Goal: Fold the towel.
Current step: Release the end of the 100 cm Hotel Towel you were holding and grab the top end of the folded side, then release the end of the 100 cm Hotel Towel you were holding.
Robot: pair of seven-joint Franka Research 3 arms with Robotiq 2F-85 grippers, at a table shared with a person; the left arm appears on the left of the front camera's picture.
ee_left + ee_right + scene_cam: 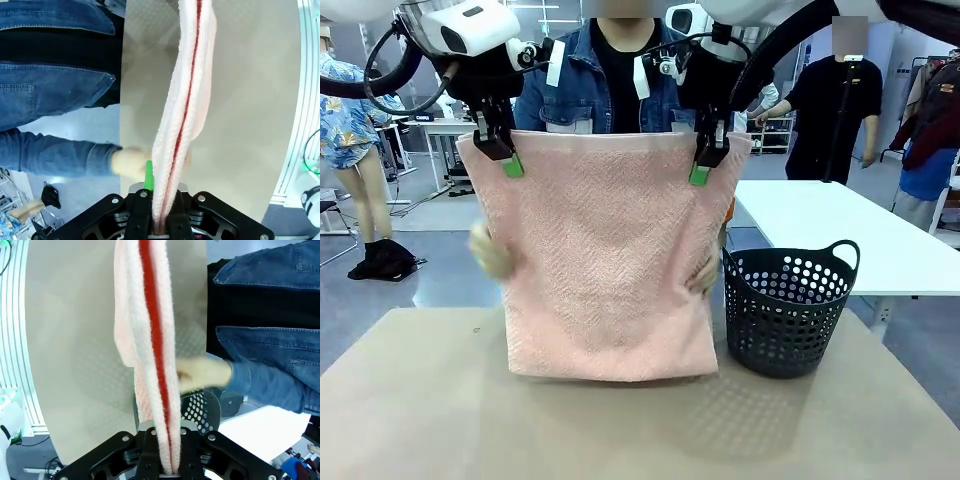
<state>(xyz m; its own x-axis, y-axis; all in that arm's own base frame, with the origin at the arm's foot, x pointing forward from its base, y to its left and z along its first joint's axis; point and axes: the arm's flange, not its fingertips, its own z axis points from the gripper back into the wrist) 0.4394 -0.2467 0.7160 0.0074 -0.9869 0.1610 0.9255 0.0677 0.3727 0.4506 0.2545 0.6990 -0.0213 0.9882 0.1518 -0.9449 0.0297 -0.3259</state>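
The pale pink towel hangs doubled over, its top edge held high and its bottom edge just touching the table. My left gripper is shut on its upper left corner, and my right gripper is shut on its upper right corner. In the left wrist view the towel runs up from between my pinched fingers. The right wrist view shows the towel clamped the same way. The person's hands hold the towel's two sides from behind, about halfway down.
A dark perforated basket stands on the beige table just right of the towel. The person in a denim jacket stands right behind the towel. A white table lies farther back right.
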